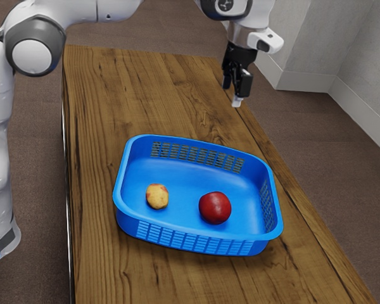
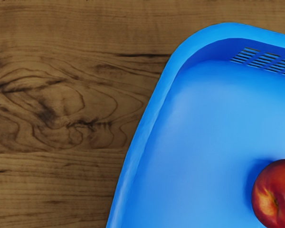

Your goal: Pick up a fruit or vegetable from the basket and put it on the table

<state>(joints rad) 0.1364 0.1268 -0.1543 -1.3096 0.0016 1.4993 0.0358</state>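
I'd judge this as the stage before any pick: my gripper (image 1: 237, 90) hangs beyond the basket's far side, well apart from the fruit, and I cannot tell from here whether the claw is wide or narrow. Both candidates lie inside the blue basket (image 1: 196, 242), which stands on the wooden table (image 1: 92, 266): the red fruit (image 1: 215, 208) on the basket's floor toward the exterior view's right, the yellow fruit (image 1: 157, 196) on the same floor toward the exterior view's left, the two apart. What worries me most is the basket's raised wall; if I cross toward the red one too low, the hand could catch the rim and drag or tip the whole thing. A descent off the fruit's middle could send it rolling across that smooth floor, since its curved skin gives little to bite on, and a weak grip might drop it on the way back over the wall. As for looks, the red one is plump, nearly round and deep crimson, with a glossy highlight and an orange-yellow patch around a small dimple. The other is smaller and slightly oval, pale yellow with reddish blotches.
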